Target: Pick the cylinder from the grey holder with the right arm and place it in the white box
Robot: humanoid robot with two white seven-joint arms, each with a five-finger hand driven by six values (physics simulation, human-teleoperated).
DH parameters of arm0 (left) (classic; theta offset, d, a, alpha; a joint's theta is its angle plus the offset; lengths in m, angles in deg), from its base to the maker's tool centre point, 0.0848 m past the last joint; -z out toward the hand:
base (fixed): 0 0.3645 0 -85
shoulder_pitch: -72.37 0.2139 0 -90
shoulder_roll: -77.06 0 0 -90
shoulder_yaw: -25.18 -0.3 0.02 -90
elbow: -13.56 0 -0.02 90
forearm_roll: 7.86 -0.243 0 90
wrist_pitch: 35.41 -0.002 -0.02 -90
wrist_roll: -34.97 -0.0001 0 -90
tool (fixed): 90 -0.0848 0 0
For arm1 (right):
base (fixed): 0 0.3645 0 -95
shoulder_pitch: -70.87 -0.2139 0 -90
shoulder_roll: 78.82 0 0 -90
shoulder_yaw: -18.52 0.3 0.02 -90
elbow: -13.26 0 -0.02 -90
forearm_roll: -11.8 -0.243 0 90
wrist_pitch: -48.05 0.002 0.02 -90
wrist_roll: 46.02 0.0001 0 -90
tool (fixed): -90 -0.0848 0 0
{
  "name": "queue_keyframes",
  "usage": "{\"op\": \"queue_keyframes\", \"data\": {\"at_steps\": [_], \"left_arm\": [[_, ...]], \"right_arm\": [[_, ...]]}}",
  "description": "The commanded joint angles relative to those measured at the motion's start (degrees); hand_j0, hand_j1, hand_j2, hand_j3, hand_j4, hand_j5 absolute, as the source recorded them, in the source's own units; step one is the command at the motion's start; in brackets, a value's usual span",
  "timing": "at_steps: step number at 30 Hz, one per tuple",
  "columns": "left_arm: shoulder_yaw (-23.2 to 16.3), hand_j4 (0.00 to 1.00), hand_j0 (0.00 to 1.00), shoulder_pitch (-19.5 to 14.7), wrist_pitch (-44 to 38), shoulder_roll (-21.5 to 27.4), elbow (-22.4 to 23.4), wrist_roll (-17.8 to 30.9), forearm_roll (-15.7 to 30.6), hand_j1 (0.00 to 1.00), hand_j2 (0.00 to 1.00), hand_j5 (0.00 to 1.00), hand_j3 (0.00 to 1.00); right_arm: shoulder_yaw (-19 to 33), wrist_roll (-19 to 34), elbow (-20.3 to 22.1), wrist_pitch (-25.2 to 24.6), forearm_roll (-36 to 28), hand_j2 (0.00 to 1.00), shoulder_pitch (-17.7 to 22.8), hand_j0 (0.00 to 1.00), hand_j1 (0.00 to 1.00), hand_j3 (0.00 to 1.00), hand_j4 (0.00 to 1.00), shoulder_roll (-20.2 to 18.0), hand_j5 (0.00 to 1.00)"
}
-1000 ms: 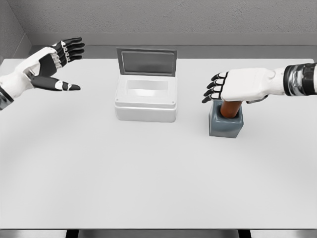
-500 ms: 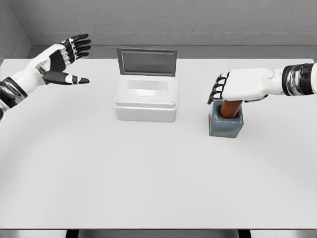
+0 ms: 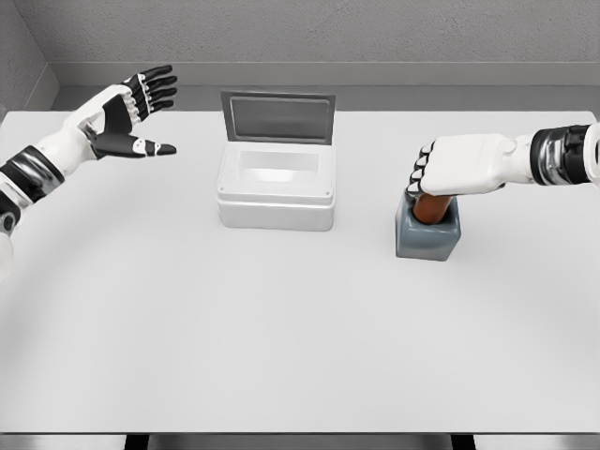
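Right robot hand [image 3: 448,169] curled around the one brown cylinder [image 3: 431,208], which stands upright in the single grey holder [image 3: 427,236].
One white box [image 3: 276,187], lid up, interior apparently empty, sits well left of that hand across bare tabletop [image 3: 281,328]; the left robot hand [image 3: 127,117] hovers spread-fingered, holding nothing, beyond the box near the tabletop's left edge.

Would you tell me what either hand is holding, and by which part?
The right hand grips the cylinder by its top end; the left hand holds nothing.

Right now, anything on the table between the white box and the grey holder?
Nothing. In the head view, only bare table lies between the white box and the grey holder.
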Motion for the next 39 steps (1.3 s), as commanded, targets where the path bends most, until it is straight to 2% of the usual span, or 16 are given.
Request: {"op": "queue_keyframes", "data": {"at_steps": [1,8,23,26,39], "left_arm": [[0.04,1.0,1.0,0.0,0.05,-0.02,0.04,0.0,0.12,1.0,1.0,1.0,1.0],[0.04,1.0,1.0,-0.26,-0.03,-0.64,0.3,0.0,-0.15,1.0,1.0,1.0,1.0],[-0.05,1.0,1.0,-1.23,0.05,-0.55,1.18,0.0,-0.67,1.0,1.0,1.0,1.0],[-0.05,1.0,1.0,-1.41,0.05,-0.55,1.27,0.0,-2.69,1.0,1.0,1.0,1.0],[-0.05,1.0,1.0,-2.2,-0.03,-0.64,1.8,0.0,-2.78,1.0,1.0,1.0,1.0]], "right_arm": [[-0.2,0.22,-0.01,0.17,0.14,0.56,-0.09,0.56,0.56,0.56,0.56,-0.02,0.56],[-0.12,0.22,-0.09,0.17,0.05,0.5,-1.14,0.5,0.5,0.5,0.5,-0.02,0.5],[0.32,0.22,1.22,0.17,-0.12,0.5,-3.34,0.5,0.5,0.5,0.5,-1.08,0.5],[0.32,0.22,1.14,0.17,-0.12,0.5,-3.6,0.5,0.5,0.5,0.5,-0.46,0.5],[0.15,0.22,-1.06,0.17,0.05,0.5,-6.5,0.5,0.5,0.5,0.5,4.55,0.5]]}}
